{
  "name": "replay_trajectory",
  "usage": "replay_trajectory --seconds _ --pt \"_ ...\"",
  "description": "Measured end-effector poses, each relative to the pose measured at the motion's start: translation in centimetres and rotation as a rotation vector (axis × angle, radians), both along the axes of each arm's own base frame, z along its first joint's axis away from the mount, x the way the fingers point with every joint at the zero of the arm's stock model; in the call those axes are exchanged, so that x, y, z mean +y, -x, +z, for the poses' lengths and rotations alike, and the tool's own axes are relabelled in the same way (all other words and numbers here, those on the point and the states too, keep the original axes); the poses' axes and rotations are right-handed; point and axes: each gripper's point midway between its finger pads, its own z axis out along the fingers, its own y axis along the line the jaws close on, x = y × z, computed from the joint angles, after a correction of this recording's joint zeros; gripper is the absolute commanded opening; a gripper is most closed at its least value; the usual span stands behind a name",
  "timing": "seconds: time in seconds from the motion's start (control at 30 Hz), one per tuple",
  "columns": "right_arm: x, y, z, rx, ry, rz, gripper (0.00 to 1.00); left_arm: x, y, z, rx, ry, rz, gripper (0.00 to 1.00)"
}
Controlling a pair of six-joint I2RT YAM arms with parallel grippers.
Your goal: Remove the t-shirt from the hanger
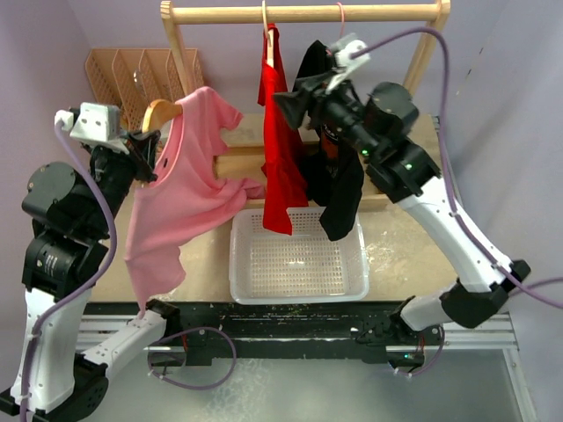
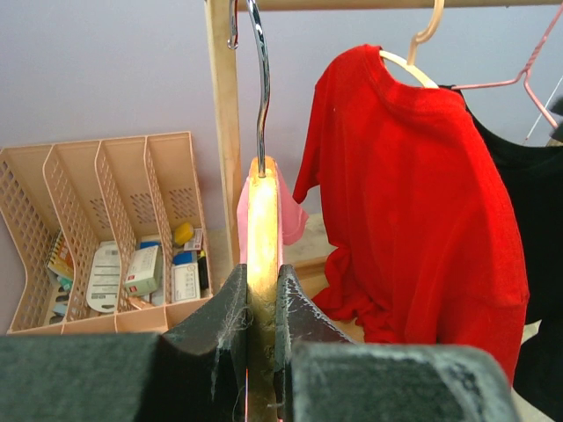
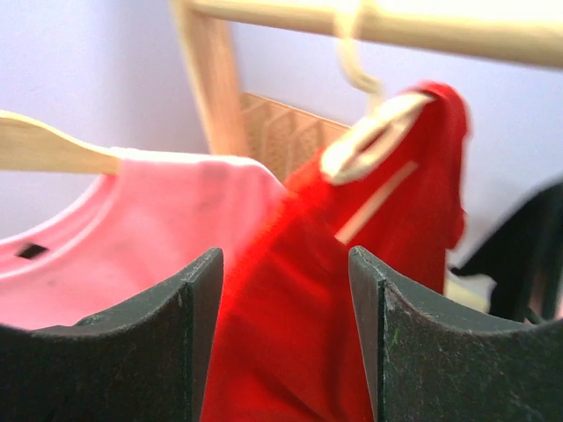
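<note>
A pink t-shirt [image 1: 185, 185] hangs on a wooden hanger [image 1: 161, 112] held out left of the rack, away from the rail. The hanger's left end shows bare wood. My left gripper [image 1: 145, 154] is shut on the hanger; in the left wrist view the pads [image 2: 303, 316] clamp the wood [image 2: 263, 229] below its metal hook [image 2: 259, 79]. My right gripper [image 1: 290, 101] is open and empty, level with the red t-shirt [image 1: 280, 149]. In the right wrist view it [image 3: 286, 264] faces the red cloth [image 3: 352, 264], with the pink shirt [image 3: 132, 237] beyond at the left.
The red t-shirt and a black t-shirt [image 1: 343, 189] hang from the wooden rail [image 1: 299, 11]. A white mesh basket [image 1: 297, 264] sits on the table below them. A tan slotted organizer [image 1: 141, 75] with small items stands at the back left.
</note>
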Motion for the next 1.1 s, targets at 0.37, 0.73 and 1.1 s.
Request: replay_trajectory --seconds 0.37,0.73,1.1 --pt "10.7 2.8 -0.8 -0.055 0.099 0.188 0.52 -0.4 0.5 -4.9 0.019 -0.004 -0.031 0.0" --pt "17.3 -1.9 -10.1 0.025 0.204 0.204 0.38 -1.5 -2.8 -4.7 -0.058 -0.009 -0.028 0.0" --pt "17.9 -2.8 -9.1 -0.032 0.143 0.18 0.43 -2.4 -3.6 -5.3 -0.068 0.014 -0.059 0.0"
